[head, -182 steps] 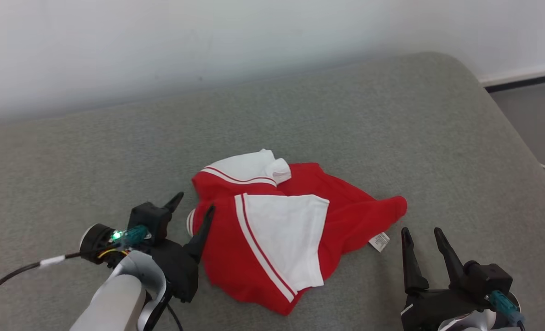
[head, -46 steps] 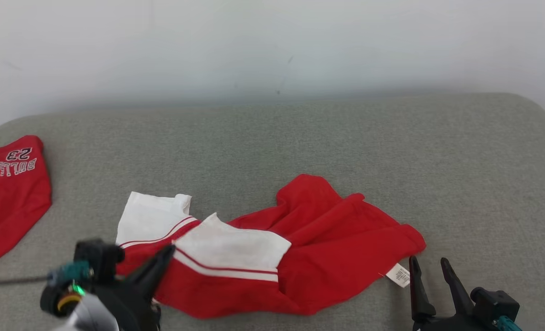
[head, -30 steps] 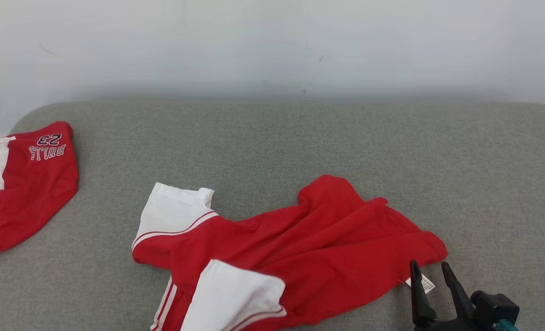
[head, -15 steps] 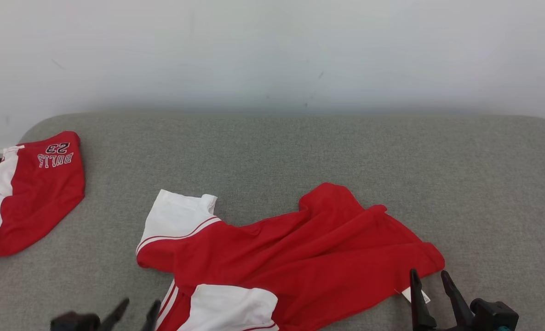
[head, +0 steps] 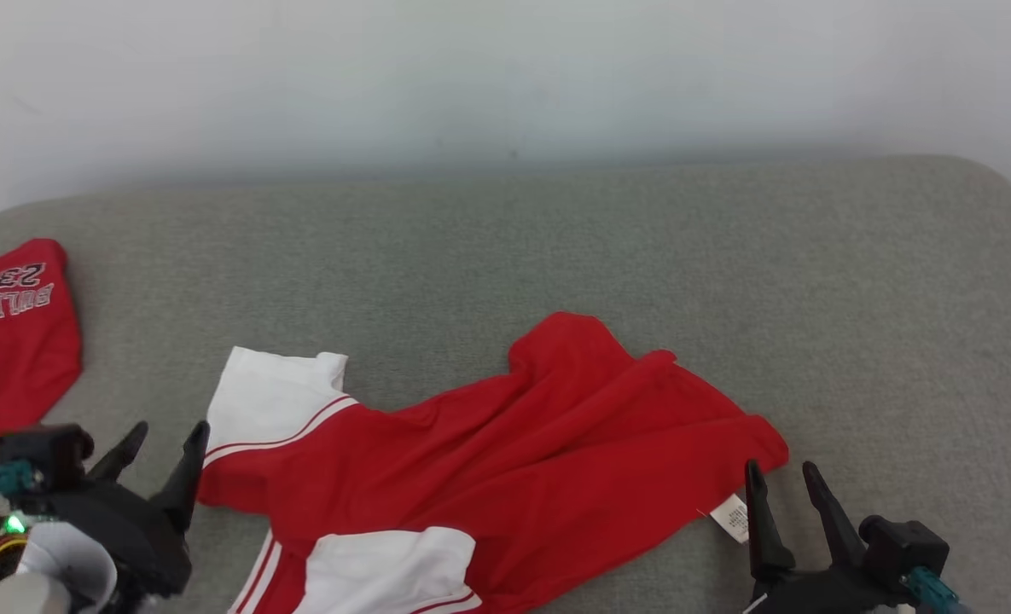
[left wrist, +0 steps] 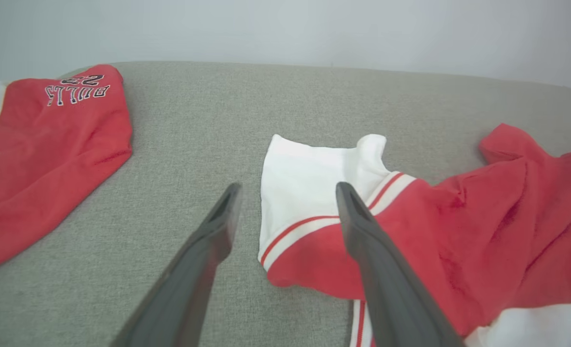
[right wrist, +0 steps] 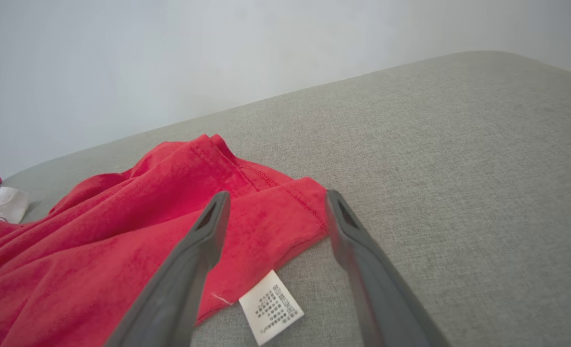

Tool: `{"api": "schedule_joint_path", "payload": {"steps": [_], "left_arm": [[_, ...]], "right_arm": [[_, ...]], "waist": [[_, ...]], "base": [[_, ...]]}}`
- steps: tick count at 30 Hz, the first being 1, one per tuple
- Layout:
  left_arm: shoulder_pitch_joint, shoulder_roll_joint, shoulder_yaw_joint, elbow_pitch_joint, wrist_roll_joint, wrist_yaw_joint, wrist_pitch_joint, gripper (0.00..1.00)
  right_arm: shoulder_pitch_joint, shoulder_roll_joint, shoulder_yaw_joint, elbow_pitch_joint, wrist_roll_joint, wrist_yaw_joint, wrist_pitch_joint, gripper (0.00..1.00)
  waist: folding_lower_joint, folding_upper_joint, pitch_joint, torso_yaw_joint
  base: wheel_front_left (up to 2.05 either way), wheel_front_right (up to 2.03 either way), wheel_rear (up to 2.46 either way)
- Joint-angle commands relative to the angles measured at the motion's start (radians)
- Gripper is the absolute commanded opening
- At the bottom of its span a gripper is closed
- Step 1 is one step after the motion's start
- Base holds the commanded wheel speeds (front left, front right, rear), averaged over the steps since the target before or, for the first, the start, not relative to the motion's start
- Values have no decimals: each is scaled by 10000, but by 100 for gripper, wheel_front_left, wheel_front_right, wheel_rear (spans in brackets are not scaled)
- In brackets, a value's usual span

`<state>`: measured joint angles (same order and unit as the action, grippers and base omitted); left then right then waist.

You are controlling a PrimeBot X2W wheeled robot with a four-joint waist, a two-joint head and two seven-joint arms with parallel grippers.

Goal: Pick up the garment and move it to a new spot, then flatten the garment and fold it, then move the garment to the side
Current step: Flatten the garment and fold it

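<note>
Garment [head: 505, 443] lies loose on the grey couch [head: 556, 239]. In the head view it stretches sideways, with a white sleeve [head: 270, 396] at its left end and a red hem corner with a small white tag [head: 734, 518] at its right. A moment ago the left gripper was already open. Now the left gripper [head: 171, 431] sits just beside the sleeve, fingers spread, holding nothing. The right gripper [head: 780, 467] is spread and empty too, just beside the tag, as it was a second ago. A second red jersey [head: 10, 341] with lettering lies well apart at the far left.

From the left wrist, the two dark fingers stand apart above the couch. One is over bare grey fabric and the other crosses the sleeve's [left wrist: 314, 168] striped trim, with nothing pinched between them.

From the right wrist, the fingers frame the red hem corner [right wrist: 285, 212]. The tag [right wrist: 271, 308] lies flat below them, and no cloth is gripped.

To my eye the move to a new spot is finished. The red middle is ridged and a white panel [head: 386, 571] is doubled over at the near edge, so flattening comes next and folding has not begun. With one gripper at each end, the arms look well placed to pull it smooth.
</note>
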<state>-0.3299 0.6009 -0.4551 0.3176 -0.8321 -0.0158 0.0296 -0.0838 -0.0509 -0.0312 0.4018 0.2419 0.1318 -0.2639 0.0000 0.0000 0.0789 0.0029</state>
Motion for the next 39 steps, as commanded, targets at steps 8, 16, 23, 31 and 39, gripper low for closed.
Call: {"api": "schedule_joint_path", "payload": {"steps": [8, 16, 23, 31, 39], "left_arm": [[-1177, 69, -310, 1678, -378, -417, 1697, 100], [-1616, -185, -598, 3130, -528, -461, 2403, 100], [-1890, -268, -891, 3769, -216, -719, 2133, 0], [-3667, -440, -870, 3398, 440, -993, 279, 0], [-6004, -673, -1240, 3526, 1053, -1114, -205, 0]], "right_arm": [[-377, 15, 161, 142, 156, -23, -9, 100], [-450, 16, 169, 194, 144, -23, -8, 100], [-469, 16, 118, 140, 55, -23, -8, 100], [-560, 15, -39, -41, -73, -23, -8, 100], [-779, 15, 91, -181, -117, -23, -9, 100]], "waist": [[0, 0, 723, -1011], [0, 0, 780, -1254], [0, 0, 810, -1282], [0, 0, 1033, -1211], [0, 0, 1367, -1541]], "base": [[0, 0, 0], [0, 0, 0], [0, 0, 0], [0, 0, 0], [0, 0, 0]]}}
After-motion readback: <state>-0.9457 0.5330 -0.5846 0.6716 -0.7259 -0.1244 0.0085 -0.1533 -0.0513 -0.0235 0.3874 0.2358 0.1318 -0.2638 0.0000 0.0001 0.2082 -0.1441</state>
